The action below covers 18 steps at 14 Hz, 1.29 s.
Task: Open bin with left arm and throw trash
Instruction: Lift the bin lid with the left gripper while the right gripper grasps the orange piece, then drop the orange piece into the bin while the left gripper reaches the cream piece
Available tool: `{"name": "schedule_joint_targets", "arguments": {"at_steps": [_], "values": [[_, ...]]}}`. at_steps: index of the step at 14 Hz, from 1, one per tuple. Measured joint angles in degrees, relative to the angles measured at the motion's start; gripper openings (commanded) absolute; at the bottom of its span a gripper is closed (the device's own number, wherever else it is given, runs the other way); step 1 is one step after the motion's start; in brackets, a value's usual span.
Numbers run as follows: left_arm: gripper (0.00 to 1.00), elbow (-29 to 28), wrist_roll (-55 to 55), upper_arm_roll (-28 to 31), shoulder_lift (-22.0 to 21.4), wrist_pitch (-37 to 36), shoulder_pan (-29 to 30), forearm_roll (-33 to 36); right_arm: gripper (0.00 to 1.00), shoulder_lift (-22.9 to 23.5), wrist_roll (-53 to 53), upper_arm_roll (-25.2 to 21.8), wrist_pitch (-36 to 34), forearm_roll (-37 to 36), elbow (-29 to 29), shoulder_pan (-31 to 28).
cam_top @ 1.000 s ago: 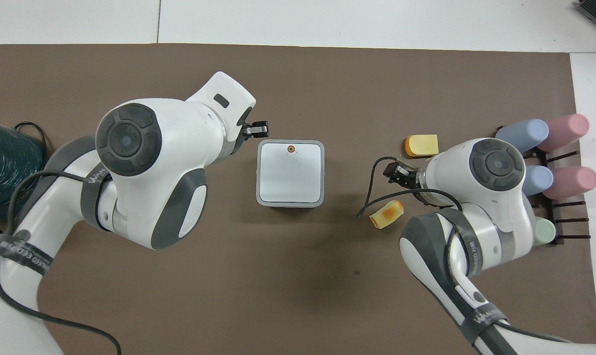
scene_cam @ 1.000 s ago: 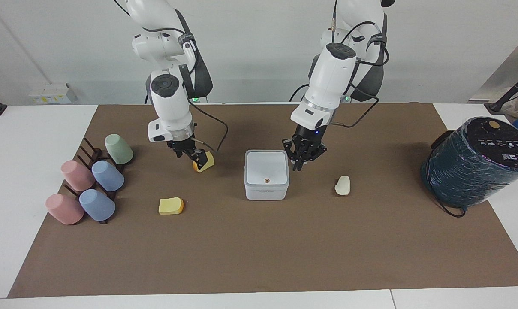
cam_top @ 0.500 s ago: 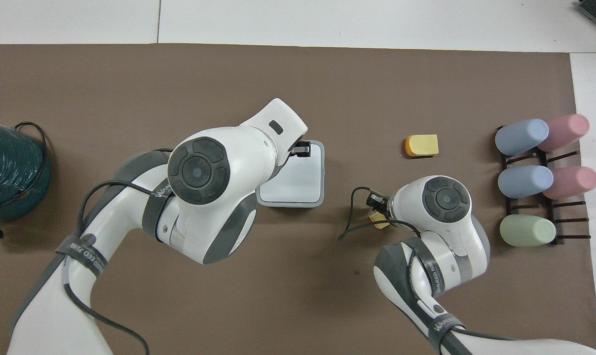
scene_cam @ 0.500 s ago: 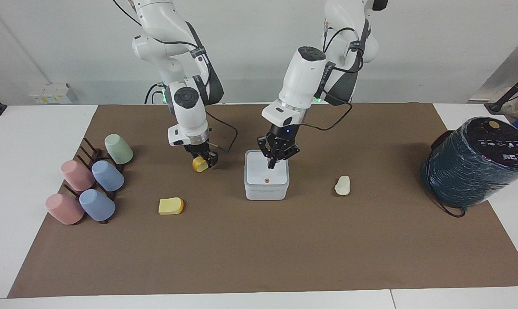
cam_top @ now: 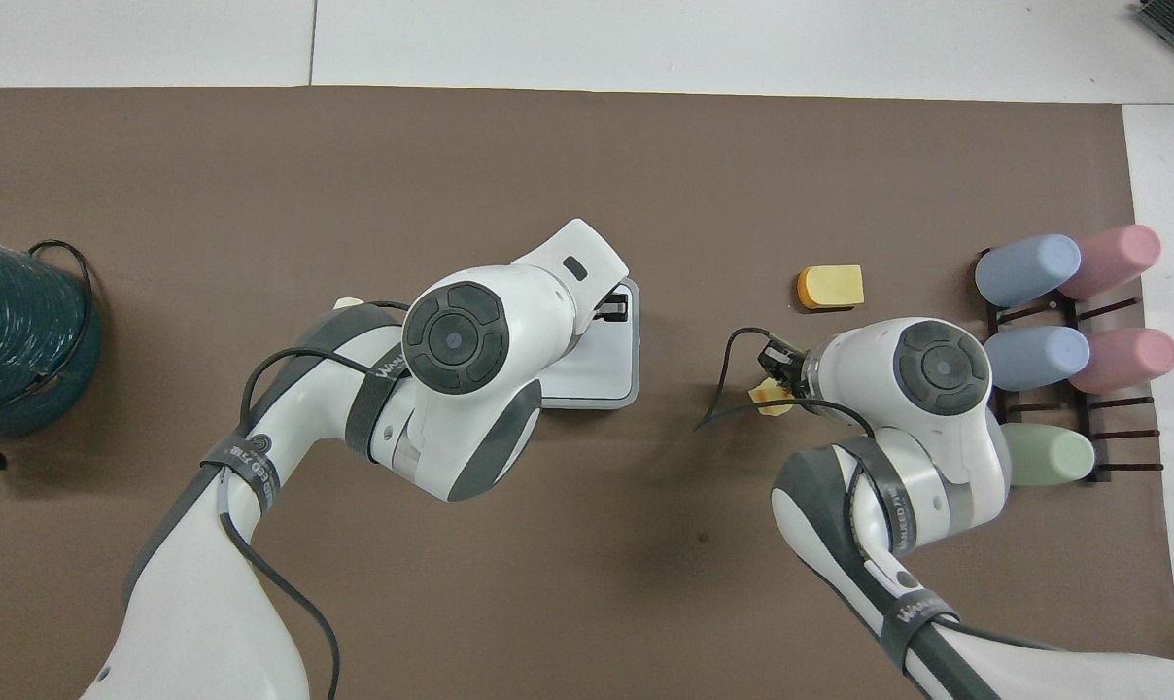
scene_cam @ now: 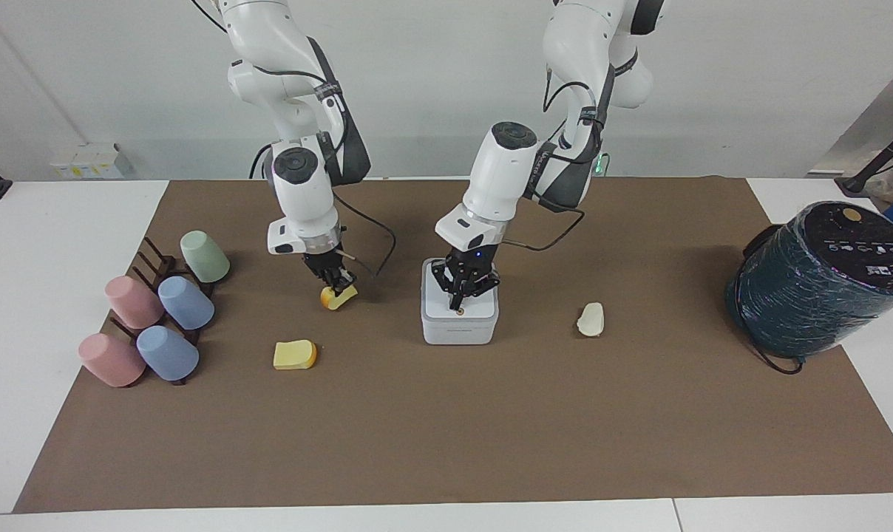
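Note:
The white bin (scene_cam: 459, 329) stands mid-mat with its lid down, orange dot showing; it also shows in the overhead view (cam_top: 602, 374). My left gripper (scene_cam: 459, 298) points down over the lid, fingers together, tips just above the dot. It is partly hidden under the arm in the overhead view (cam_top: 614, 309). My right gripper (scene_cam: 335, 284) is shut on the yellow-orange wedge (scene_cam: 338, 297) and holds it low over the mat, toward the right arm's end from the bin (cam_top: 768, 397). The pale yellow slice (scene_cam: 295, 355) and the cream-white lump (scene_cam: 591, 319) lie on the mat.
A big dark teal cylinder (scene_cam: 816, 281) stands at the left arm's end of the table. Several pastel cups (scene_cam: 158, 318) lie on a dark rack at the right arm's end. A brown mat (scene_cam: 446, 428) covers the table.
My left gripper moved from beside the bin to over its lid and came down toward the orange dot. My right gripper, with the wedge, dropped lower.

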Motion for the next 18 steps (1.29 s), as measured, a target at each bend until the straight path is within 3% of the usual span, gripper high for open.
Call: {"name": "schedule_joint_targets", "arguments": {"at_steps": [6, 11, 13, 15, 16, 18], "values": [[0.16, 1.4, 0.0, 0.3, 0.0, -2.6, -0.1, -0.2, 0.00, 1.5, 0.0, 0.1, -2.1, 0.0, 9.0, -0.4], [0.18, 15.5, 0.3, 2.0, -0.9, -28.4, 6.7, -0.3, 0.00, 1.4, 0.0, 0.5, -5.1, 3.1, 16.0, -0.1], [0.21, 18.1, 0.8, 2.1, -1.4, -33.7, 10.2, -0.3, 0.00, 1.4, 0.1, 0.5, -5.1, 4.1, 17.9, 0.6], [0.24, 18.1, 1.9, 2.1, -1.4, -34.4, 12.3, -0.3, 0.00, 1.5, 2.6, 0.6, -5.1, 4.6, 19.2, 2.2], [0.41, 17.9, 3.7, 2.1, -1.4, -34.5, 13.2, -0.3, 0.00, 1.6, 5.0, 0.6, -4.9, 4.6, 19.6, 3.6], [0.88, 16.5, 7.6, 2.2, -1.5, -34.5, 15.0, -0.3, 0.00, 2.6, 9.9, 0.7, -3.0, 4.6, 19.9, 6.8]]}}
